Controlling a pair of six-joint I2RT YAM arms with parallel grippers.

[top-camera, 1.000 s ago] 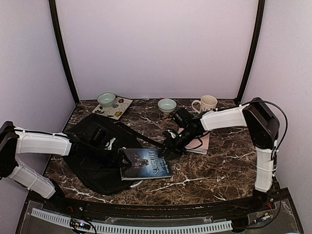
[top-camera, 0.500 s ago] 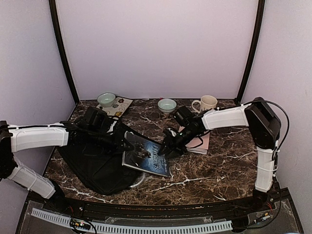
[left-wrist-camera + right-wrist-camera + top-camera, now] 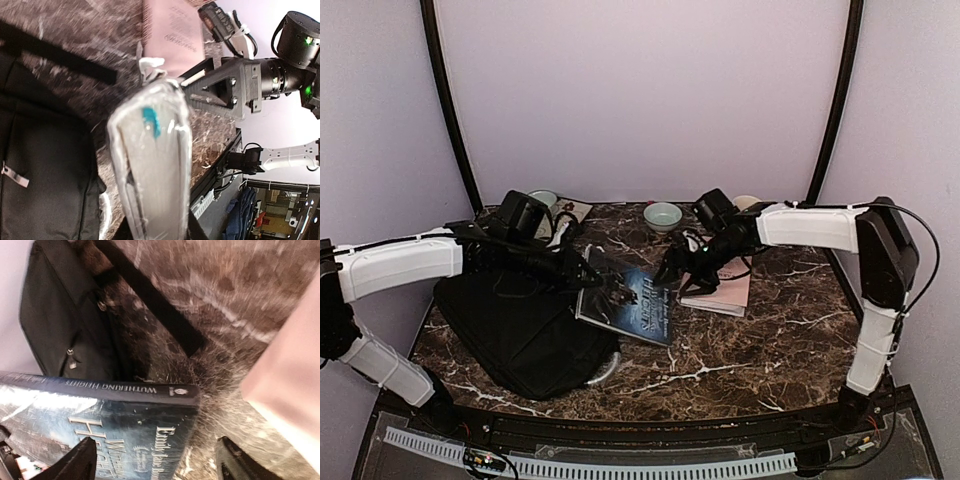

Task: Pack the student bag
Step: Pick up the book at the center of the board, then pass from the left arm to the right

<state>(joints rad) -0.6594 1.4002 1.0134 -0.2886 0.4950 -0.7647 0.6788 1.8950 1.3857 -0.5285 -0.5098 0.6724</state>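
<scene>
Your large flat black fabric student bag (image 3: 515, 335) lies at the dark marble table's (image 3: 770, 350) near left corner, nothing visibly packed. The glossy dark-blue rectangular book (image 3: 635, 300) has tilted up beside it: your left gripper (image 3: 582, 280) is clamped on its left edge, and your right gripper (image 3: 672, 272) has released it, jaws wide. Handover looks done; the bag needs opening. The pale green bowl (image 3: 663, 215) at the back edge looks empty.
</scene>
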